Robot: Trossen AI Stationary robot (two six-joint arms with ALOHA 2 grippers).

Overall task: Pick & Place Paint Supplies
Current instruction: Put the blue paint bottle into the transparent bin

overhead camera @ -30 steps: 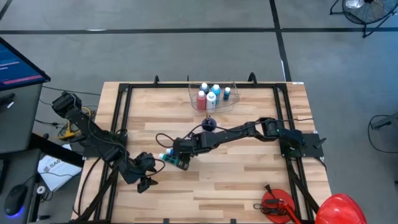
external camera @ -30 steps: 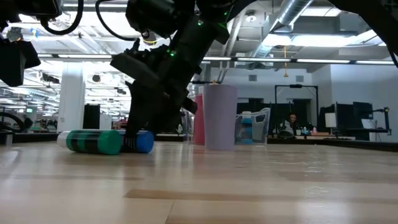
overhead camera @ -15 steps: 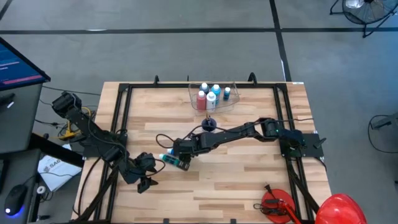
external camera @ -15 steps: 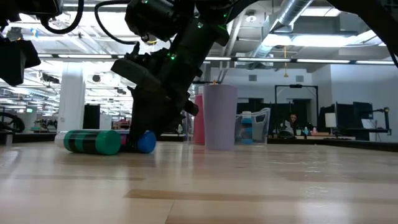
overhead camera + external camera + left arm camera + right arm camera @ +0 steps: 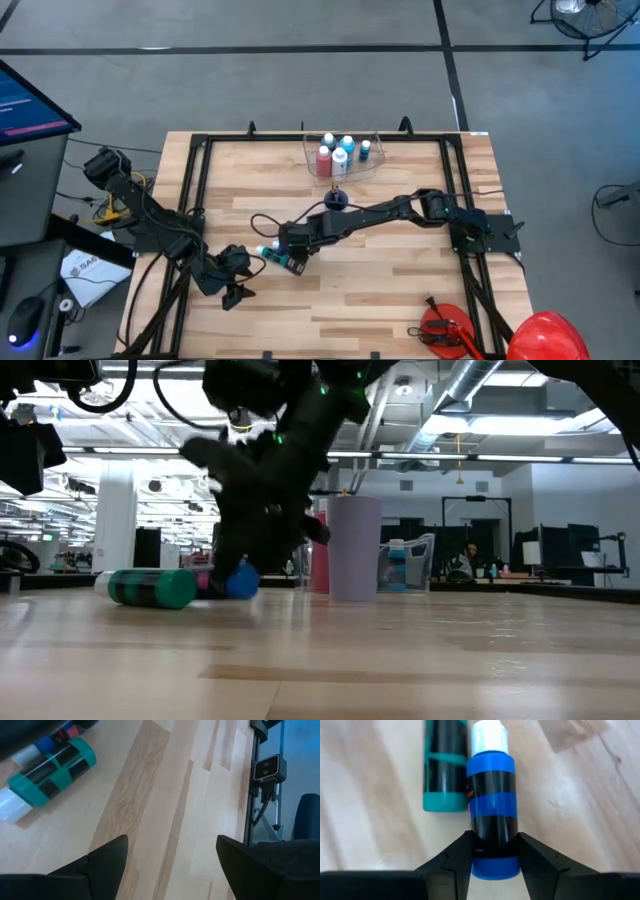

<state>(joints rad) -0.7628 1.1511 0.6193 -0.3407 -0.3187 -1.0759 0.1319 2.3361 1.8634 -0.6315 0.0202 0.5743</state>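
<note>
Paint bottles lie together on the wooden table (image 5: 400,270) toward its left edge: a teal bottle (image 5: 47,767) with black bands, its white cap cut off in the right wrist view, and just beside it a blue bottle (image 5: 491,815), round and glossy. The left gripper (image 5: 170,860), near the table's front left corner, stands wide and empty. The right gripper (image 5: 492,851) clasps the blue bottle's base; since a second ago its fingers have narrowed onto it. Farther right stand a purple cup (image 5: 354,547) and a clear tub (image 5: 343,157) of bottles.
</note>
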